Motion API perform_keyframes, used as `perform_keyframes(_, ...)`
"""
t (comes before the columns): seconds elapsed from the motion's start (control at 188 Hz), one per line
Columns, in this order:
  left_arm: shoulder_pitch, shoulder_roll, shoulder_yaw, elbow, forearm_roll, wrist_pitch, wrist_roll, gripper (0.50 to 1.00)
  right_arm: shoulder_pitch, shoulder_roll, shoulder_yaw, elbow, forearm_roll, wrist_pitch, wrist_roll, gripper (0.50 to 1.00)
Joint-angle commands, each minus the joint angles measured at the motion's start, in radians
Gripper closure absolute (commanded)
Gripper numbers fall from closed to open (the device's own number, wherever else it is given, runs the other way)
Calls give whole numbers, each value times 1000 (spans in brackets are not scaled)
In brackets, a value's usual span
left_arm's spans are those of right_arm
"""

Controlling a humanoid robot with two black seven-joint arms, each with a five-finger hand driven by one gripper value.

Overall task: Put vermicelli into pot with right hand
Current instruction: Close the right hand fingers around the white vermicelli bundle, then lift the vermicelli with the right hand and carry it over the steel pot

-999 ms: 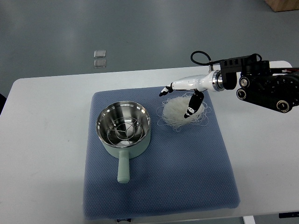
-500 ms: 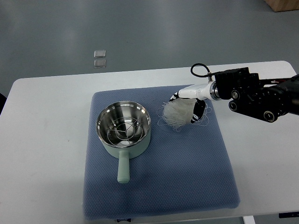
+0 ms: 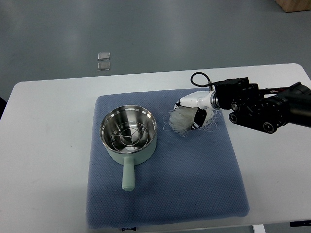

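A tangled white nest of vermicelli (image 3: 182, 119) lies on the blue mat (image 3: 194, 174), right of the pot. My right hand (image 3: 190, 110) reaches in from the right edge, and its white fingers with black tips are curled around the bundle. Some loose strands trail out to the right of the hand. The pale green pot (image 3: 129, 136) with a steel inner wall and a wire rack inside stands on the mat's left half. Its handle points toward the near edge. No left arm shows.
The mat covers the middle of a white table (image 3: 43, 160). My right arm's black wrist housing (image 3: 252, 104) and a looped cable hang over the table's right side. Two small clear squares (image 3: 103, 61) lie on the grey floor beyond the table.
My right hand has closed its fingers onto the vermicelli and gathered the nest into a tighter bundle. Hand and arm have shifted slightly left toward the pot.
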Motion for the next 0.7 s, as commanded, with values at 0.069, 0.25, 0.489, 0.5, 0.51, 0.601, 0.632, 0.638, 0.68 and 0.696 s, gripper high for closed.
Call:
perform_keyframes(0.069, 0, 0, 0, 0, 0, 0, 0, 500, 11, -14, 4, -9, 2, -19, -12, 1000)
perform_keyframes(0.25, 0, 0, 1, 0, 0, 0, 0, 500, 57, -54, 23, -1, 18, -51, -2, 1000)
perform_keyframes(0.489, 0, 0, 0, 0, 0, 0, 0, 500, 176, -129, 127, 119, 43, -59, 1, 1000)
perform_keyframes(0.5, 0, 0, 1, 0, 0, 0, 0, 500, 184, -130, 129, 125, 44, -58, 1, 1000)
perform_keyframes(0.51, 0, 0, 1, 0, 0, 0, 0, 500, 192, -132, 130, 133, 48, -58, 1, 1000)
perform_keyframes(0.601, 0, 0, 0, 0, 0, 0, 0, 500, 253, -136, 135, 177, 69, -58, 7, 1000)
perform_keyframes(0.632, 0, 0, 1, 0, 0, 0, 0, 500, 275, -136, 135, 195, 78, -58, 14, 1000)
perform_keyframes(0.638, 0, 0, 0, 0, 0, 0, 0, 500, 279, -136, 135, 202, 80, -58, 17, 1000)
perform_keyframes(0.68, 0, 0, 1, 0, 0, 0, 0, 500, 301, -135, 135, 225, 87, -58, 25, 1000)
perform_keyframes(0.696, -1, 0, 1, 0, 0, 0, 0, 500, 305, -135, 135, 229, 90, -58, 28, 1000)
